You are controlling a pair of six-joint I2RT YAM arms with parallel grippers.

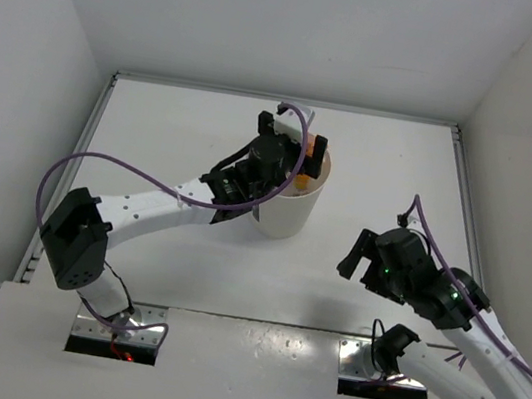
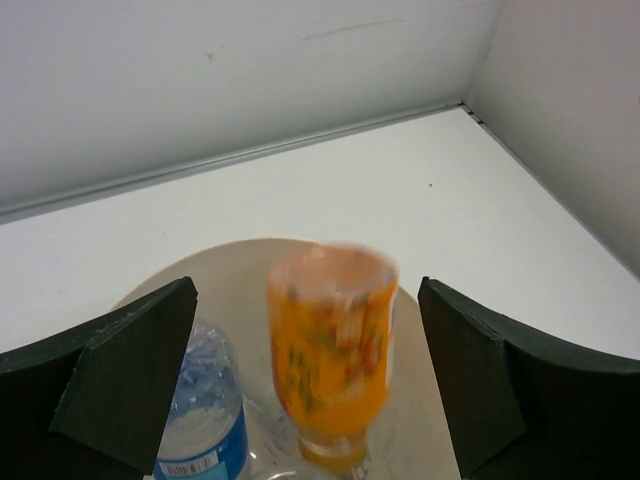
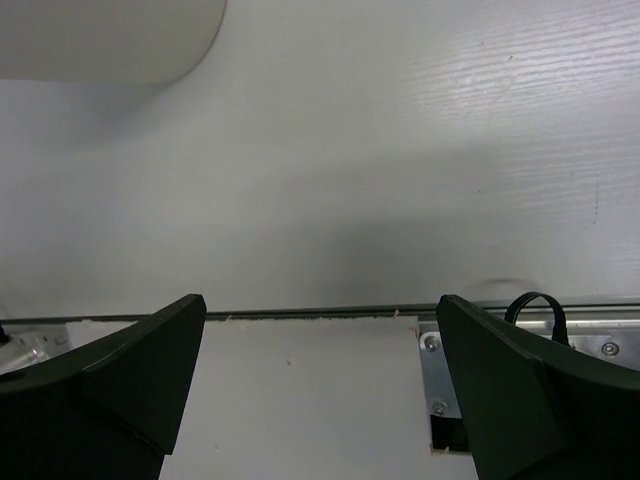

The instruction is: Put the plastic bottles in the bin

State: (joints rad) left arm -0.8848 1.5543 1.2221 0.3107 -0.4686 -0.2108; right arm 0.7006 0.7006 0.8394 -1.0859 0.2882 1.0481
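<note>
My left gripper (image 1: 298,146) hangs open over the cream-white bin (image 1: 284,213), its jaws wide apart. The short orange bottle (image 2: 330,365) is between the jaws without touching them, cap down and blurred, inside the bin's mouth (image 2: 250,246). A sliver of orange (image 1: 309,146) also shows in the top view. A clear bottle with a blue label (image 2: 205,410) lies in the bin to its left. The other bottles are not clearly visible. My right gripper (image 1: 363,258) is open and empty, well above the table to the right of the bin (image 3: 110,40).
White walls enclose the table at the back and on both sides. A raised white panel (image 3: 300,400) with a metal bracket (image 3: 440,380) and a cable runs along the near edge by the arm bases.
</note>
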